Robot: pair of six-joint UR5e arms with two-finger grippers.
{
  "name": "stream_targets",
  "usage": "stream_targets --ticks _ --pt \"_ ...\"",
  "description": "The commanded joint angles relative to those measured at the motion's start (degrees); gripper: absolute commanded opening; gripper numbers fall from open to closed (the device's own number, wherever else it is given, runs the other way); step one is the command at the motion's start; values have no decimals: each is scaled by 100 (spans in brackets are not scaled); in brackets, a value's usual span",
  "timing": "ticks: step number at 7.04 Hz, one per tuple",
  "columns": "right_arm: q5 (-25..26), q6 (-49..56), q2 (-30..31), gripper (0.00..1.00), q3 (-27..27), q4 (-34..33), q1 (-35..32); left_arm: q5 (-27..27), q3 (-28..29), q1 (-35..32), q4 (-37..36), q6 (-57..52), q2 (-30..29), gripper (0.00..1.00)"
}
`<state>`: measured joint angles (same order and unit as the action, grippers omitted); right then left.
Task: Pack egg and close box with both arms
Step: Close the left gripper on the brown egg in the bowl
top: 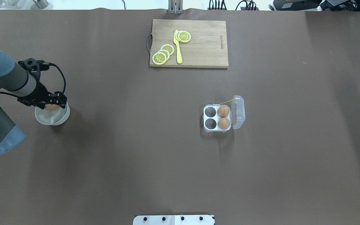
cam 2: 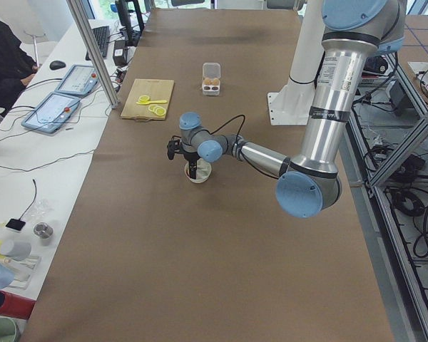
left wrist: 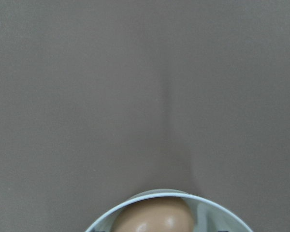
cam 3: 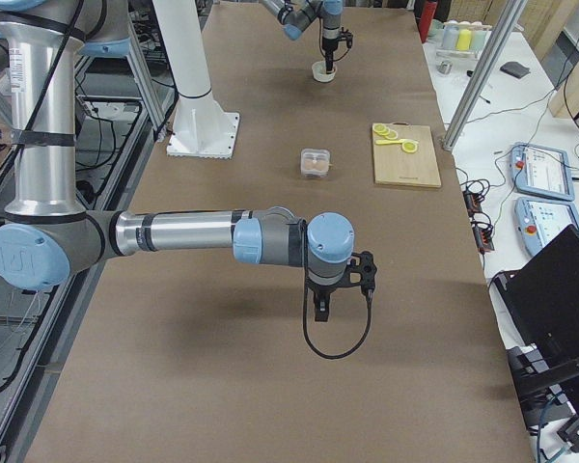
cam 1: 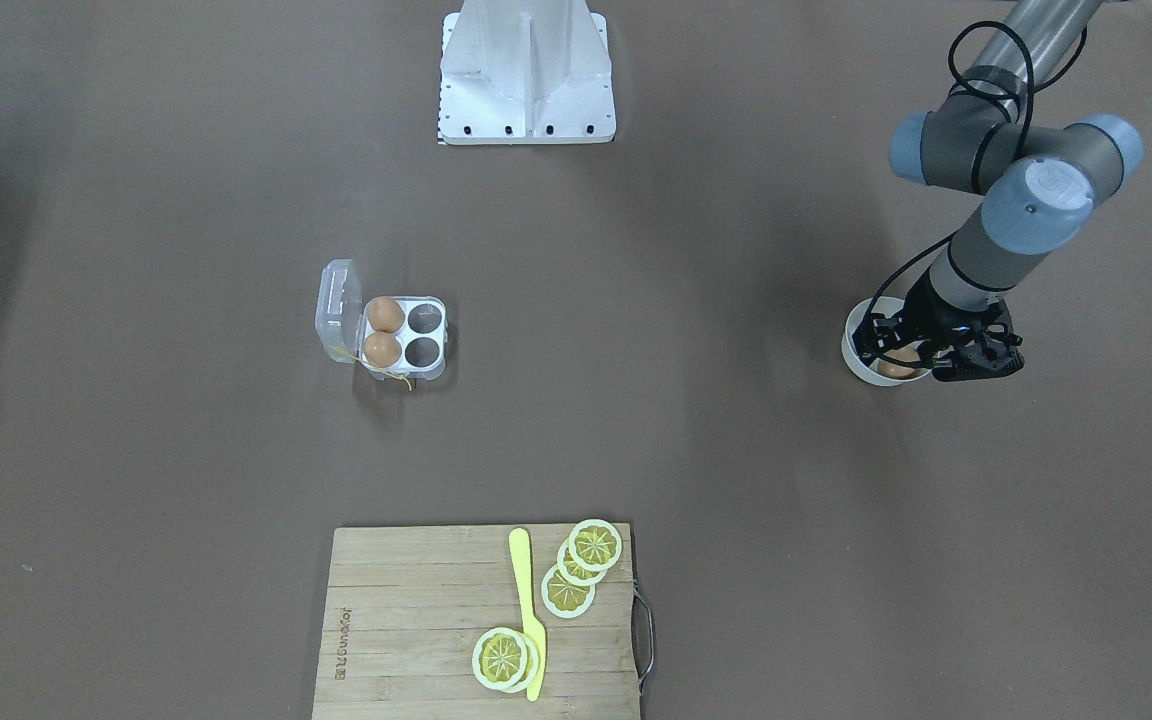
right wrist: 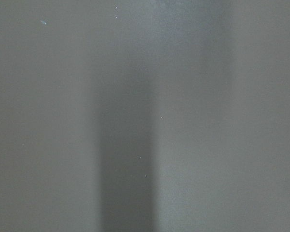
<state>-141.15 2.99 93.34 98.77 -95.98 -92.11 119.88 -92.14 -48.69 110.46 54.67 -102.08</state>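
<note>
The clear egg carton [cam 1: 433, 335] [top: 205, 118] stands mid-table with its lid [cam 1: 334, 308] open and a yellow string at its side. Two eggs [cam 1: 384, 314] [cam 1: 381, 349] fill the cells beside the lid; the other two cells are empty. A third egg [cam 1: 898, 368] [top: 52, 107] [left wrist: 154, 216] lies in a white bowl [cam 1: 851, 352] [top: 50, 120]. My left gripper [cam 1: 904, 352] [top: 53, 102] reaches down into the bowl over this egg and looks open around it. My right gripper [cam 3: 320, 311] shows only in the exterior right view, above bare table; I cannot tell if it is open.
A wooden cutting board [cam 1: 416, 600] [top: 208, 47] with lemon slices [cam 1: 593, 545] and a yellow knife [cam 1: 528, 610] lies at the table's far edge from the robot. The white base block [cam 1: 528, 75] stands at the robot's side.
</note>
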Motion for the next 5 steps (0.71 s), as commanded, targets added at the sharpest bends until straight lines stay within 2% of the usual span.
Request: stream_targets --ticks 1,5 --pt "0 0 -8 100 10 0 0 0 38 0 1 0 4 82" --pt "-9 9 -8 100 10 0 0 0 4 -9 1 8 4 59"
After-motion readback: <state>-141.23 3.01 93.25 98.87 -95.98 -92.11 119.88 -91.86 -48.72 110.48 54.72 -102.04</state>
